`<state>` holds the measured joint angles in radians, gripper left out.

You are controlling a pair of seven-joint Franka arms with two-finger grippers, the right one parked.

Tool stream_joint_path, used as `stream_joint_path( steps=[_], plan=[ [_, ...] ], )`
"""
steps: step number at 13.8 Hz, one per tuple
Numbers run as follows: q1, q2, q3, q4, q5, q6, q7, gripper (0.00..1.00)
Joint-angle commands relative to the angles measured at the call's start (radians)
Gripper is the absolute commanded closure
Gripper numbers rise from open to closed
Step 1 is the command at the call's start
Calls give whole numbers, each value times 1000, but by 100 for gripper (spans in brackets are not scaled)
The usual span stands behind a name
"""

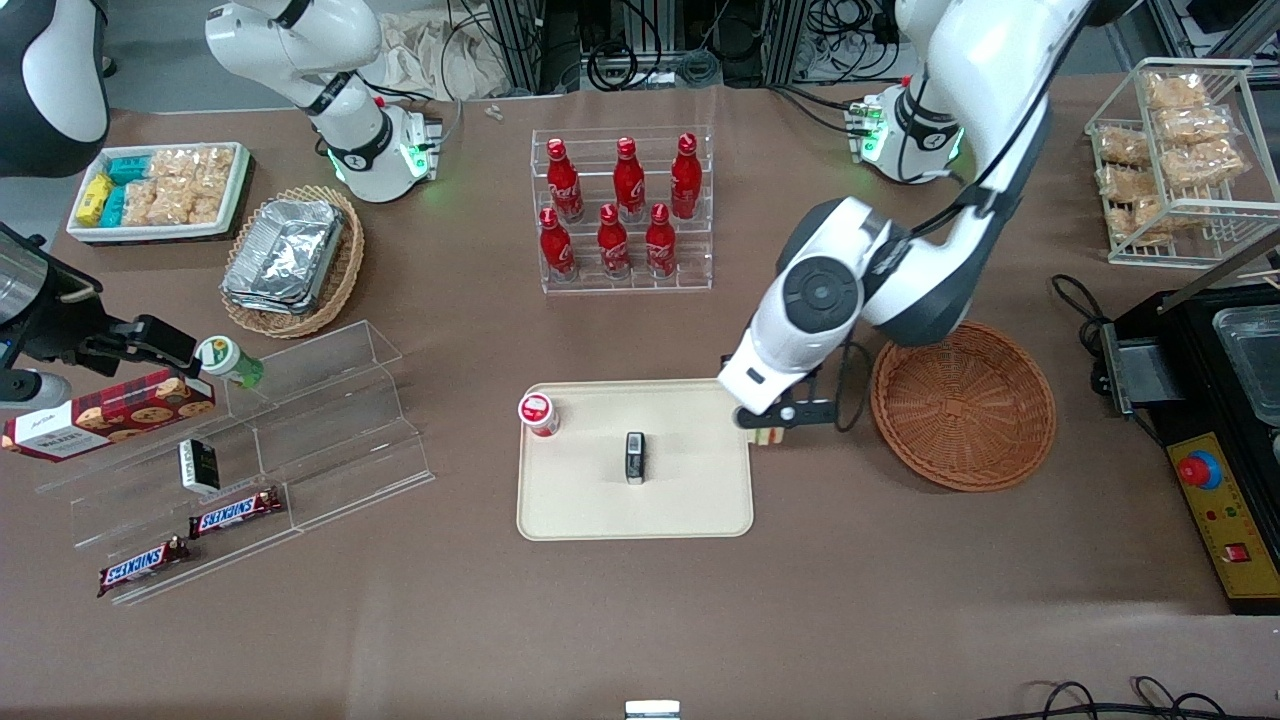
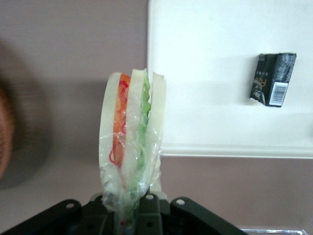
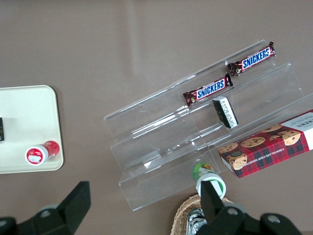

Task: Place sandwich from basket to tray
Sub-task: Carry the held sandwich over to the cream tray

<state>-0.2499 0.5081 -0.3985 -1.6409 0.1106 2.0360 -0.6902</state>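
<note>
My left gripper (image 1: 770, 425) is shut on the sandwich (image 2: 131, 132), a clear-wrapped wedge of pale bread with orange, red and green layers. It holds the sandwich (image 1: 768, 436) well above the table at the edge of the cream-beige tray (image 1: 590, 510), between the tray and the reddish-brown wicker basket (image 1: 962, 405). The basket holds nothing. In the left wrist view the sandwich tip overlaps the tray's rim (image 2: 234, 149).
On the tray stand a small red-capped bottle (image 1: 538, 414) and a small dark box (image 1: 635, 457). A clear rack of red bottles (image 1: 622, 212) stands farther from the front camera. A tan basket of foil containers (image 1: 292, 262) and a clear stepped stand (image 1: 290, 440) lie toward the parked arm's end.
</note>
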Motion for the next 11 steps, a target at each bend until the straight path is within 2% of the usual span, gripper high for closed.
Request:
stream_joint_path(
  steps=[1,3,6,9,10,11],
  plan=[
    [-40,121,1,75,110,65,-19,100],
    [-42,180,1,73,175,128,-34,100],
    [-43,254,3,93,182,211,-25,100],
    [-42,288,1,124,210,216,-32,100],
    [-40,290,3,125,210,216,-25,85],
    [-42,288,3,127,213,219,-34,1]
  ],
)
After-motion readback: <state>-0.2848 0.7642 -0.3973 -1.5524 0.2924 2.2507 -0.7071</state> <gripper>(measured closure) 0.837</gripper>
